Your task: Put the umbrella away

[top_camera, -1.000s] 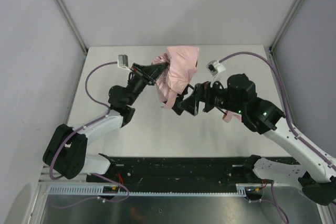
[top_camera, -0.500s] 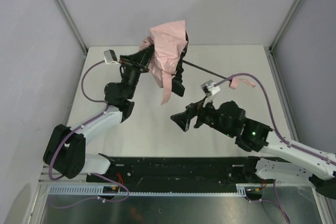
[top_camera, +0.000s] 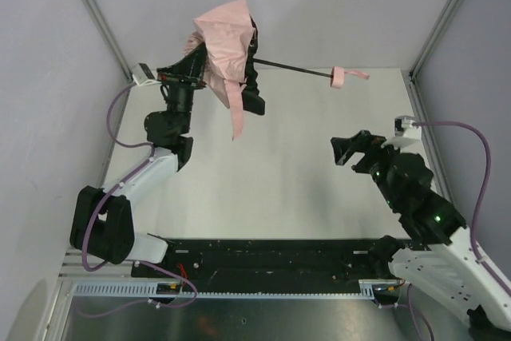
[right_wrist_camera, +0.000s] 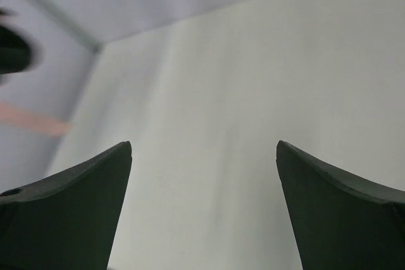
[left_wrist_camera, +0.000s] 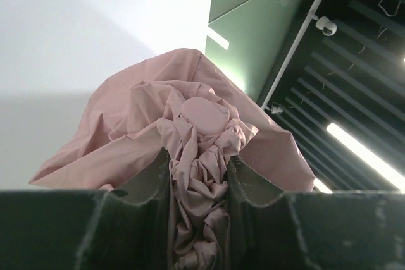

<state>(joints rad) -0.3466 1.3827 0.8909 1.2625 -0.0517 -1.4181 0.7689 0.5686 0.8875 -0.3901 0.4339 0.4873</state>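
Observation:
The umbrella (top_camera: 226, 37) is pale pink bunched fabric with a thin black shaft (top_camera: 291, 68) running right to a small pink handle (top_camera: 340, 77). My left gripper (top_camera: 201, 60) is shut on the fabric near its cap and holds the umbrella up at the back left, shaft roughly level. In the left wrist view the bunched fabric (left_wrist_camera: 201, 175) is pinched between my fingers (left_wrist_camera: 253, 188). My right gripper (top_camera: 349, 149) is open and empty over the table's right side, well below the handle. The right wrist view shows its jaws (right_wrist_camera: 204, 156) wide apart over bare table.
The white table (top_camera: 279, 173) is fenced by grey walls with metal corner posts (top_camera: 96, 13). A black rail (top_camera: 263, 257) runs along the near edge. A loose pink flap (top_camera: 237, 113) hangs down from the umbrella.
My left gripper has lifted the umbrella up and to the back left. My right gripper has stayed open and pulled back to the right.

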